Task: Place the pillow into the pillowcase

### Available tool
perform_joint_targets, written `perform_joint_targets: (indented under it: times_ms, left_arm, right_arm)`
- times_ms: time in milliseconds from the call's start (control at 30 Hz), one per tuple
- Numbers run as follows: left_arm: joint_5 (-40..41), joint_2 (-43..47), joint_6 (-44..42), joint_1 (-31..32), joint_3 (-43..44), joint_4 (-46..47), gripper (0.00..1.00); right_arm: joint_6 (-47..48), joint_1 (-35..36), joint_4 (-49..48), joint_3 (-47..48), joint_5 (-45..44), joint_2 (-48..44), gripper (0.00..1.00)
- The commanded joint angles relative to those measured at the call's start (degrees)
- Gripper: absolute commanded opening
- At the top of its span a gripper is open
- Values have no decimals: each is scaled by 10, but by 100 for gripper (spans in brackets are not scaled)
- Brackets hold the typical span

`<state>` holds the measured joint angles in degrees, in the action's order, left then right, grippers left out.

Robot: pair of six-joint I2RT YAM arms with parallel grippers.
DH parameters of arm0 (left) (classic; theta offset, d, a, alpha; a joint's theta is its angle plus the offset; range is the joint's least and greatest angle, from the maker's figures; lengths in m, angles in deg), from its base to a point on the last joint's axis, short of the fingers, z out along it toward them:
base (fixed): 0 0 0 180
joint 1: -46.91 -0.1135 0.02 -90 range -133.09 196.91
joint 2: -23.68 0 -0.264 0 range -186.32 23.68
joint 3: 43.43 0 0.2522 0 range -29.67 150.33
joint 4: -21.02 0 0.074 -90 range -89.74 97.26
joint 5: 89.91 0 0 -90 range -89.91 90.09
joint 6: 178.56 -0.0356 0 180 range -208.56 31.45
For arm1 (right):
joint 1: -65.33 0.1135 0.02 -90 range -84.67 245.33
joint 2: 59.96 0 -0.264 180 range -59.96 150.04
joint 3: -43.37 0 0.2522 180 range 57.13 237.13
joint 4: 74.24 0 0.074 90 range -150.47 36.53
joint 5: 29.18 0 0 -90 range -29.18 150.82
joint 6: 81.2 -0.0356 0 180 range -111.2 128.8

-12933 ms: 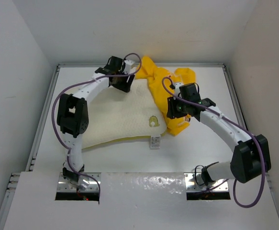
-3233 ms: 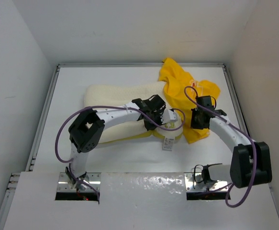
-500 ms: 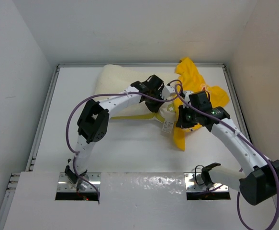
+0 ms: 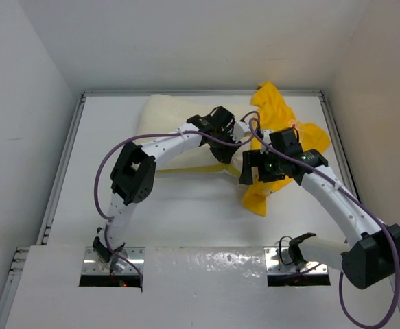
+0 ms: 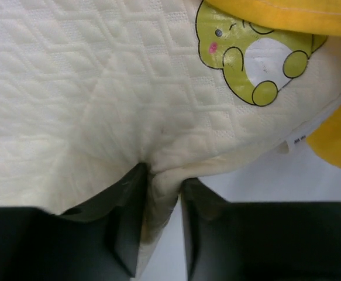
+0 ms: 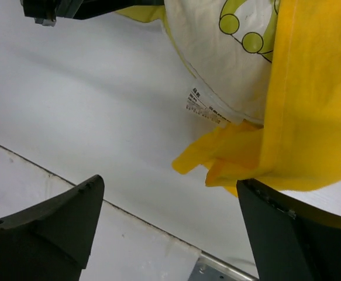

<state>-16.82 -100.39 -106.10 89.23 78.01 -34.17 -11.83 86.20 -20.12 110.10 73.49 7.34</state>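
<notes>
White table (image 4: 186,219) carries cream-white quilted rectangular pillow (image 4: 165,116), left fingers (image 5: 123,234) clamped on its edge fold, only the corner beyond them tucked under bright yellow thin fabric pillowcase (image 4: 275,103), right fingers (image 6: 41,228) spread apart holding nothing, pillowcase hem just ahead; most insertion left.

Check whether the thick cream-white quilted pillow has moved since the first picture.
Yes: the pillow slid toward the table's back rail and slightly right.

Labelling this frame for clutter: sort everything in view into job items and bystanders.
Job:
pillow
yellow pillowcase
left gripper, pinching the pillow's edge
right gripper, open by the pillowcase

Bystanders:
white table
purple cables
</notes>
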Motion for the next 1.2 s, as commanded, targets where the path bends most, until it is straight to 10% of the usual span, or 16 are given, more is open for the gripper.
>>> perform_joint_targets:
  times_ms: [0, 267, 333, 533, 833, 1167]
  left_arm:
    - [-53, 37, -10, 10, 20, 13, 30]
    - [-83, 56, -34, -27, 82, -32, 69]
    - [-90, 66, -56, -36, 94, -44, 86]
    - [1, 106, -101, -92, 77, -32, 84]
    - [31, 62, -18, -325, 104, -31, 87]
    - [66, 7, -89, -356, -16, 29, 87]
  right_arm:
    - [26, 7, 34, 59, -12, -20, 95]
    - [2, -62, 46, 153, -66, 27, 52]
    - [-27, -80, 25, 158, -74, 44, 59]
    - [-61, -104, -51, 204, -197, 160, 92]
    - [-76, -115, -99, 326, -252, 343, 91]
    - [-67, -107, -99, 441, -183, 524, 82]
